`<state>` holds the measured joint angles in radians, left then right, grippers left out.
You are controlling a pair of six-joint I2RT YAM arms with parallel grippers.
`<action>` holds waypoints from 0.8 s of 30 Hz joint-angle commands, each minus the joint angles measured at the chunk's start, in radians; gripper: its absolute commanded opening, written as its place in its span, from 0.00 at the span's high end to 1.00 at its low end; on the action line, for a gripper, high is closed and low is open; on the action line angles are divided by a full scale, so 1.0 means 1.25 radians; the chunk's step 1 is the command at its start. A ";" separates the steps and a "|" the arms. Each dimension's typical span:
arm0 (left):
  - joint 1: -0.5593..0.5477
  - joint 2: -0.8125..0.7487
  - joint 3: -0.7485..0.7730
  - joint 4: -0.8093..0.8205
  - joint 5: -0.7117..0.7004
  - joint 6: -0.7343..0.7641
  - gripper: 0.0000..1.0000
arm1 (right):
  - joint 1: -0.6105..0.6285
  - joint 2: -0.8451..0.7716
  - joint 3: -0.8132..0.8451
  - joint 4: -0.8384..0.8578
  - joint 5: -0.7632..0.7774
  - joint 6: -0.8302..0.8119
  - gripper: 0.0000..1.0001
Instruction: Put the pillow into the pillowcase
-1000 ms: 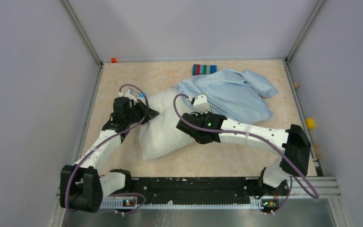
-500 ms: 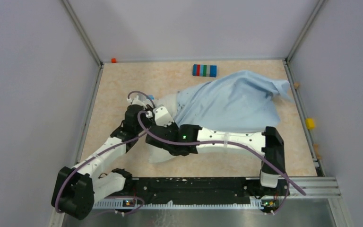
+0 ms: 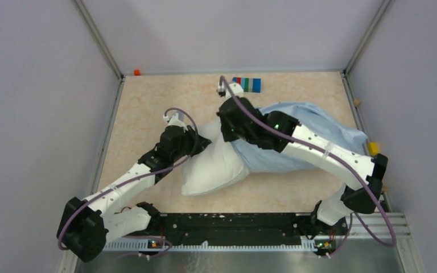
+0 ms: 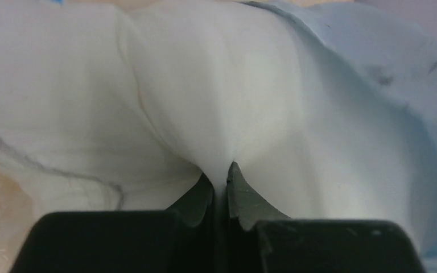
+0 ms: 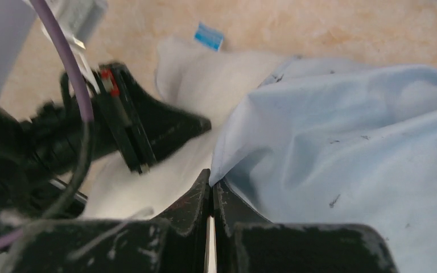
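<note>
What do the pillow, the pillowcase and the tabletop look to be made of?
Pillow: off-white matte cloth over soft filling, judging by how it bulges and puckers into rounded folds.
Pillowcase: thin light-blue matte fabric, possibly cotton or a blend. It lies limp and finely wrinkled.
Tabletop: hard, smooth beige surface with a mottled, stone-like pattern. It may be laminate, but the look leaves that open.

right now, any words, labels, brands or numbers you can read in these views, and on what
None can be read.
small blue tag at a corner of the pillow: too blurred to show any print.
striped block: colour bands only, no letters or numbers.
</note>
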<state>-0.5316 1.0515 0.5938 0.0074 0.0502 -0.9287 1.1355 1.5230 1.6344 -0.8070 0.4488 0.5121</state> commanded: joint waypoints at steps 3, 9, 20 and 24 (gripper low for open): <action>-0.137 0.038 0.154 -0.200 -0.022 0.055 0.69 | -0.130 0.057 0.295 0.076 -0.219 -0.115 1.00; -0.147 0.043 0.379 -0.381 -0.085 0.166 0.12 | -0.299 0.168 0.380 0.074 -0.382 -0.098 1.00; -0.147 0.008 0.575 -0.523 -0.103 0.381 0.01 | -0.343 0.300 0.409 0.134 -0.427 -0.058 1.00; -0.147 0.044 0.543 -0.547 -0.105 0.437 0.01 | -0.341 0.273 0.367 0.152 -0.405 -0.042 1.00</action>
<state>-0.7124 1.0515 1.2961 -0.6228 -0.1013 -0.4965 0.7040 1.9221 2.0811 -0.7399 -0.0536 0.4282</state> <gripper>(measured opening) 0.987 0.004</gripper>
